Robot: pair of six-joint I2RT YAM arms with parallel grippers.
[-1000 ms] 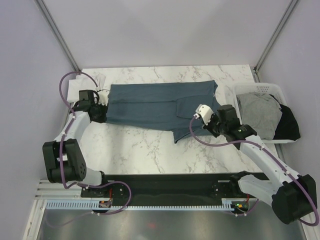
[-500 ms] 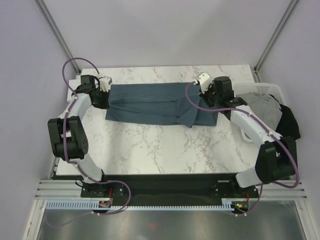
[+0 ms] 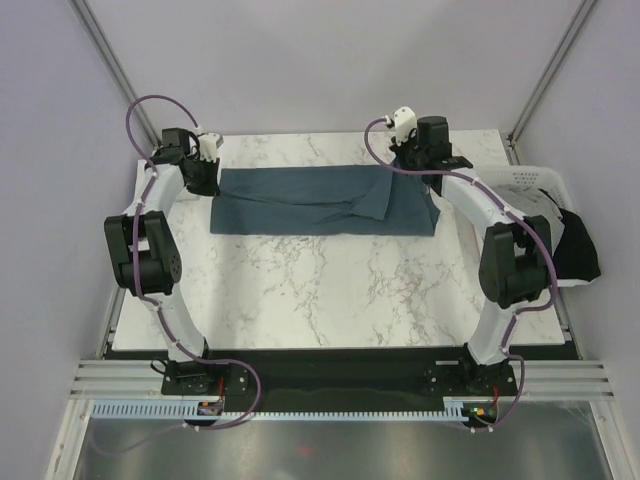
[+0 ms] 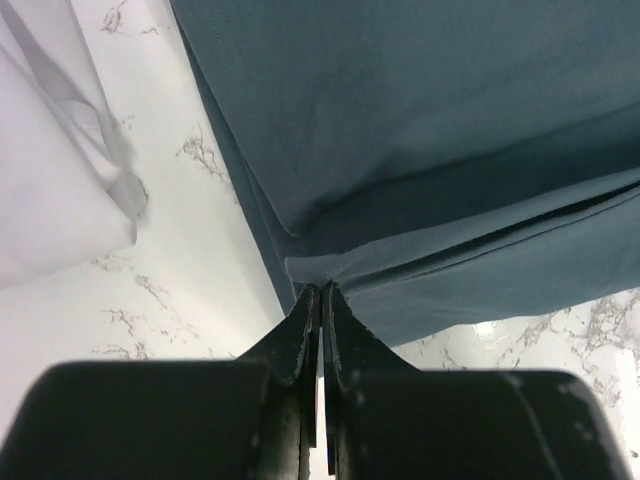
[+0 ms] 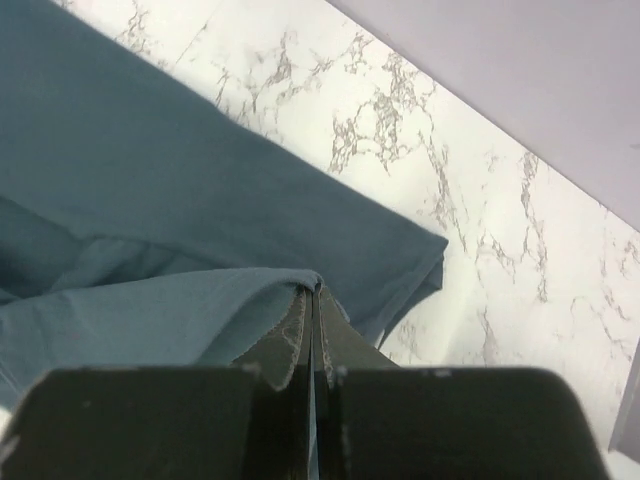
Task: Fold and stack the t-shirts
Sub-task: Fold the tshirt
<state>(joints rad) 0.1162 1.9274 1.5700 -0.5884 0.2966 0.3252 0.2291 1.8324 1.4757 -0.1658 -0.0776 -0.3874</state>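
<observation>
Although the table point(image 3: 330, 290) carries the blue shirt point(image 3: 300, 200) as a long, folded band along its far side, treat the task as early. The basket point(image 3: 535, 175) holds the grey shirt point(image 3: 543, 212) and black shirt point(image 3: 578, 255) unfolded. The white shirt point(image 4: 55, 150) lies far left. The left gripper point(image 4: 320, 295) and right gripper point(image 5: 312, 290) each pinch a band end.

1. The left arm point(image 3: 158, 195) and right arm point(image 3: 470, 195) have white links and black joints.
2. Purple cables point(image 3: 150, 98) loop along both.
3. The left gripper point(image 4: 320, 292) and right gripper point(image 5: 311, 292) have black tapered fingers.
</observation>
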